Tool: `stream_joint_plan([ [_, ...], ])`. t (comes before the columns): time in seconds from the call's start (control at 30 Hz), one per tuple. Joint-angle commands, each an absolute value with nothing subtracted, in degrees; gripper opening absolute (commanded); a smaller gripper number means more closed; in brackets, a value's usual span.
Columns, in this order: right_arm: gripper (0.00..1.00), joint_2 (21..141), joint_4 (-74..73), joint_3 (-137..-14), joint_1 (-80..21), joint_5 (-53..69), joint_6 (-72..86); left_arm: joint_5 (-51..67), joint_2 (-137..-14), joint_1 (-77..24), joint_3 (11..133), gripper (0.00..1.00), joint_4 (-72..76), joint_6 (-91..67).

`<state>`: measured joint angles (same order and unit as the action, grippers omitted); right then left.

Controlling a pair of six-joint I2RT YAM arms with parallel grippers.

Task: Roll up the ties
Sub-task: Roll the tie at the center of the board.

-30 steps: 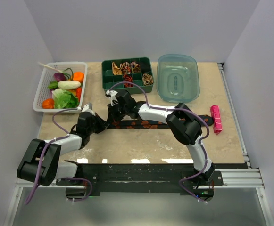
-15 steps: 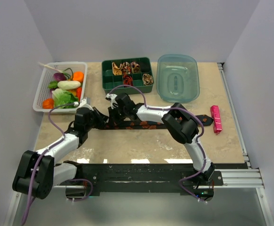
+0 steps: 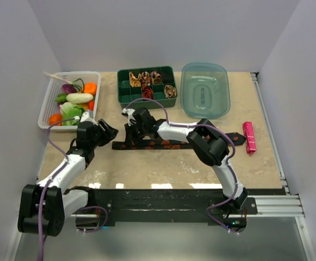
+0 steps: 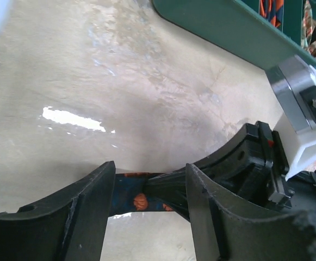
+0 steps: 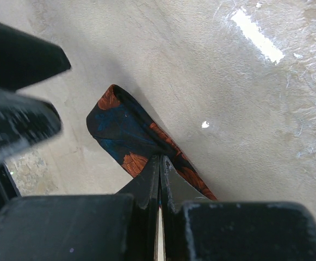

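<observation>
A long black tie with orange-red spots lies flat across the middle of the table. My right gripper is shut on it close to its left end; in the right wrist view the closed tips pinch a fold of the tie. My left gripper stands open just left of that end. The left wrist view has the tie's end beyond my spread left gripper, apart from both fingers. Several rolled ties sit in the green divided box.
A white basket of toy vegetables stands at the back left. A clear bluish tub is right of the green box. A small pink bar lies by the tie's right end. The green box's wall lies ahead of the left wrist.
My left gripper has opened, let go of the tie's left end and drawn back to the left. The right gripper stays shut on the tie.
</observation>
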<state>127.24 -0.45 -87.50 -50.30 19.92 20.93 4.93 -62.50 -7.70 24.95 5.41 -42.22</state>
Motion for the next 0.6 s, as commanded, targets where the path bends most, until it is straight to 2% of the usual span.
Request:
stream_joint_plan([
  [0.0,0.00,128.8,-2.5,-88.5,-50.8,19.6,20.0,12.6,-60.7,-1.8,21.2,0.59,8.9,-41.4],
  [0.37,0.00,129.6,-3.5,-89.2,-50.7,20.0,19.9,18.9,-68.0,0.0,12.9,0.56,23.0,-46.8],
  [0.57,0.00,129.5,-3.7,-89.3,-50.7,20.0,19.9,17.6,-69.2,0.0,11.1,0.50,25.4,-48.1],
])
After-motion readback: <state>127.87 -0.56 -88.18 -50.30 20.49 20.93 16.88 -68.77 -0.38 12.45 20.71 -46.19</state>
